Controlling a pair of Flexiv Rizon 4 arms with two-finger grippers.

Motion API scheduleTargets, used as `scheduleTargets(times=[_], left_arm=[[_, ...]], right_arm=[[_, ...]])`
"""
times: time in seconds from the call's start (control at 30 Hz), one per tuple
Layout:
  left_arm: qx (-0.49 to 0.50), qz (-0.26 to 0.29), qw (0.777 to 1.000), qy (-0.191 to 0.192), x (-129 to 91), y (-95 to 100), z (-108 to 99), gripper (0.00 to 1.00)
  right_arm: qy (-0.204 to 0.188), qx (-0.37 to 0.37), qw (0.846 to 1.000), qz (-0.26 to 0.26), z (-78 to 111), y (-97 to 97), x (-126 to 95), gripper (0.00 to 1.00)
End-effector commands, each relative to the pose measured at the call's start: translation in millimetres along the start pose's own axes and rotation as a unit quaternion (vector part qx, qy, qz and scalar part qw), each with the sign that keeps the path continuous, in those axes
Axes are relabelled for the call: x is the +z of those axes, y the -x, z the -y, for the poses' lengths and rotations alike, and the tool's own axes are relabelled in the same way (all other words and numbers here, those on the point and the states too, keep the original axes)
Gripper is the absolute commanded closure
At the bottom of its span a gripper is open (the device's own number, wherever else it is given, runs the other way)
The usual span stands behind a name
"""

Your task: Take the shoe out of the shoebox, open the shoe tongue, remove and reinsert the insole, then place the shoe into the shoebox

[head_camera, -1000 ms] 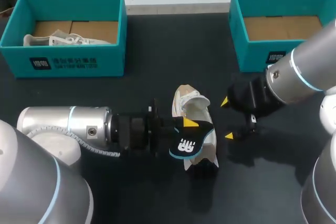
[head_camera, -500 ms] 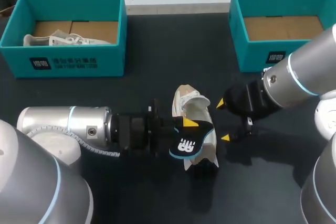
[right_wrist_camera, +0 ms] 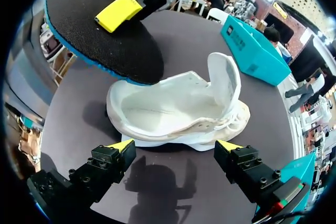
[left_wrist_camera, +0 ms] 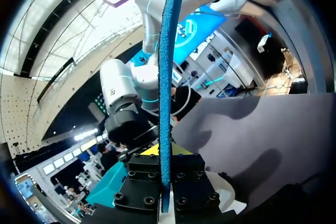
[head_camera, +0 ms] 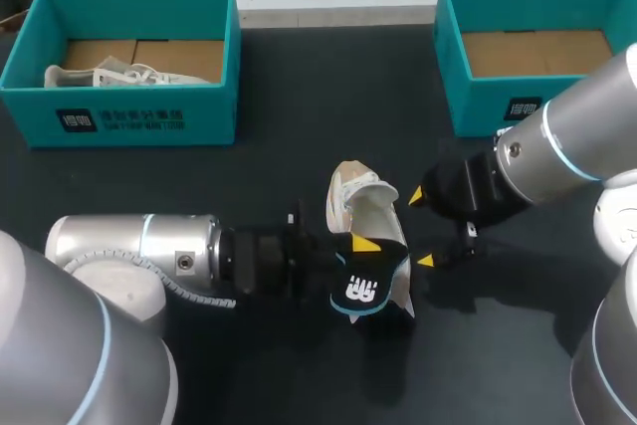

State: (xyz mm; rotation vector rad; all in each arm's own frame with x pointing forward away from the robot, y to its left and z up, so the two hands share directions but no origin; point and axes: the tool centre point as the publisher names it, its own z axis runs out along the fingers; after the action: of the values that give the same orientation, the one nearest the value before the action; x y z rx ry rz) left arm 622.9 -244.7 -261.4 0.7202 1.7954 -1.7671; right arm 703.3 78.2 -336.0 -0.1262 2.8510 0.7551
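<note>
Mid-counter, between the two arms, sits the shoe (head_camera: 360, 208): a pale sneaker, sole down on the dark counter (head_camera: 299, 146), tongue thrown up, mouth gaping. The left tool (head_camera: 366, 249) is clamped on the insole (head_camera: 370, 281), pinching it from both faces and holding it over the heel end of the shoe. Whether it brushes the heel rim, I can't tell. From the left wrist it reads as a thin, blue-edged sheet standing straight out between the fingers. The right tool (head_camera: 422, 229) hovers spread wide just beside the shoe's flank, with nothing between its fingers.

Now, handling. That insole looks light and thin, a foam sheet that will likely buckle if shoved from its back end. I'd keep the pinch near the heel and feed it in toe first, low and flat. The shoe looks light too, with a soft upper over a stiffer sole, so it will probably skate on this smooth surface unless the right tool braces it. The heel collar or the sidewall looks like the firm place to grip. The tongue may flop back over the opening.

The surface is flat, dark and matte. Two teal boxes stand at the far corners, well apart from the shoe. The left box (head_camera: 129, 116) holds another pale shoe (head_camera: 109, 75). The right box (head_camera: 498, 111) shows only its cardboard floor and sits nearer the right arm.
</note>
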Motion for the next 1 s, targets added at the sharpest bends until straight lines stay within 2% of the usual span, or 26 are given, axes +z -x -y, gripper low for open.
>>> scheduleTargets(times=[0.03,0.23,0.7,1.0], left_arm=[[-0.002,-0.002,1.000,0.000,20,-2.9,-12,1.00],[-0.010,-0.002,1.000,0.002,27,-7.5,-26,1.00],[0.006,-0.009,0.999,0.038,30,-10.5,-57,1.00],[0.004,-0.013,0.999,0.043,27,-14.9,-79,1.00]], right_arm=[[0.001,0.000,1.000,0.000,0.4,-0.6,0,0.00],[0.001,0.000,1.000,0.000,0.4,-0.6,0,0.00],[0.001,0.000,1.000,0.000,0.4,-0.6,0,0.00],[0.001,0.000,1.000,0.000,0.4,-0.6,0,0.00]])
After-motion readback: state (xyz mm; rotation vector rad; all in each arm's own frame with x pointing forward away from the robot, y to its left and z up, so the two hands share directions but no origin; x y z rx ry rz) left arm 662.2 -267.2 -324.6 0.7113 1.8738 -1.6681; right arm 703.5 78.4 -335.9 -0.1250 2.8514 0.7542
